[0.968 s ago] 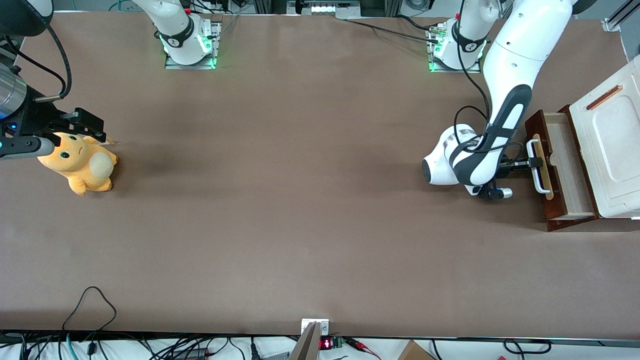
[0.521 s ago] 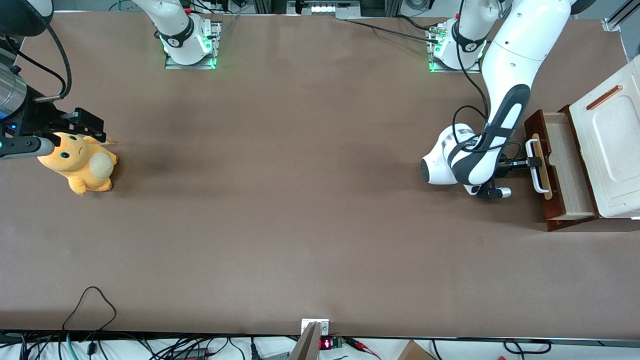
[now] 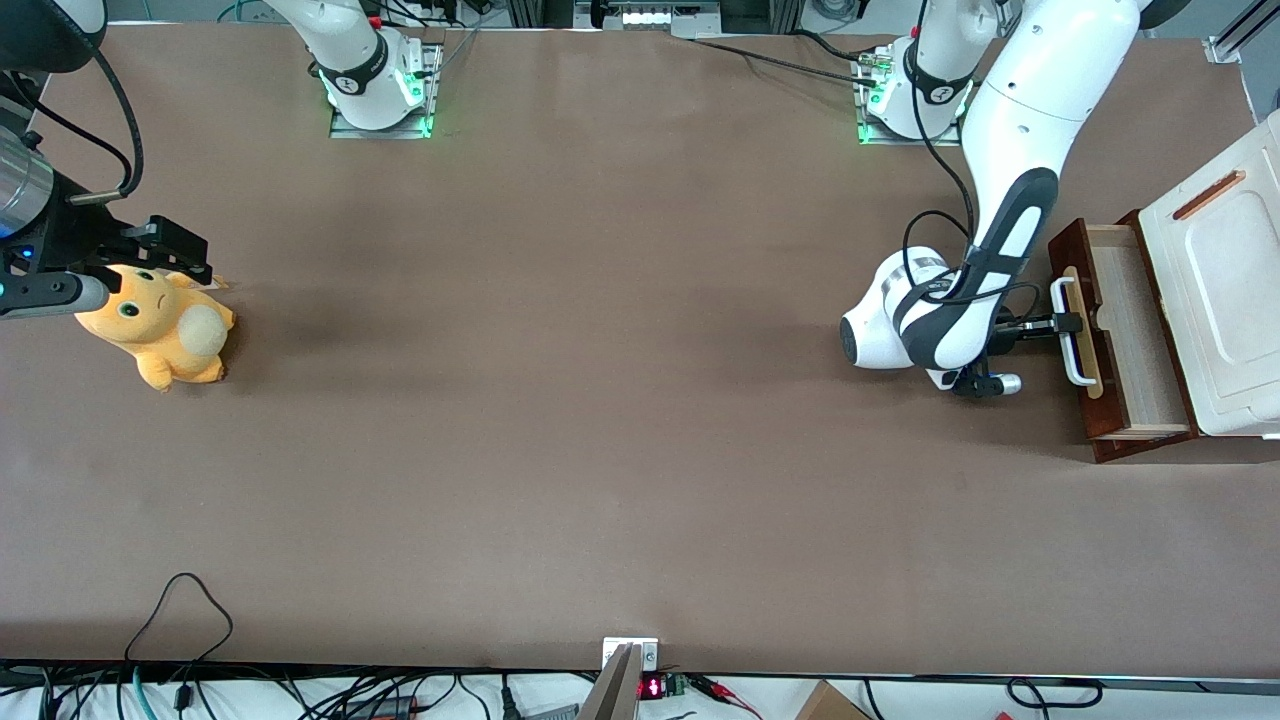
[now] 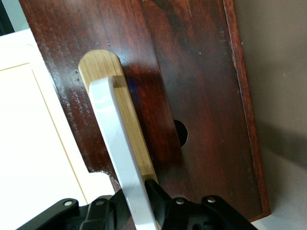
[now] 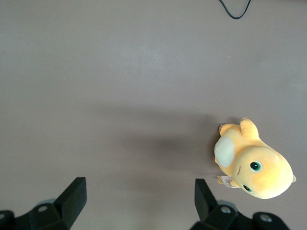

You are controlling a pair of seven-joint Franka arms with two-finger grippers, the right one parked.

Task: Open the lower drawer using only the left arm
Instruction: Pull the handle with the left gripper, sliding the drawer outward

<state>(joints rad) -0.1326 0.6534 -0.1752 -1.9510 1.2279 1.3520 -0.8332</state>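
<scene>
**Lower drawer part open, gripper clamped on its handle**

Front view, scanned from the parked arm's end of the table toward the working arm's.

- Orange plush toy (image 3: 160,335) lies on the brown table (image 3: 560,400) at the parked arm's end, well apart from everything else.
- The middle of the table shows only its brown surface.
- Left arm (image 3: 1010,190) reaches down from its base toward the working arm's end, a black cable looping along it.
- Gripper (image 3: 1070,323) sits at the white bar handle (image 3: 1068,332), level with the drawer front. In the wrist view the two black fingers (image 4: 165,203) pinch the handle (image 4: 120,158) from either side, jaws pressed onto it.
- Lower drawer (image 3: 1125,335) stands pulled part-way out from under the white cabinet top (image 3: 1225,290); light wood interior is exposed. The dark reddish-brown front (image 4: 192,96) carries the pale wood strip (image 4: 127,110) under the handle.
- The cabinet sits at the table's edge at the working arm's end.
</scene>
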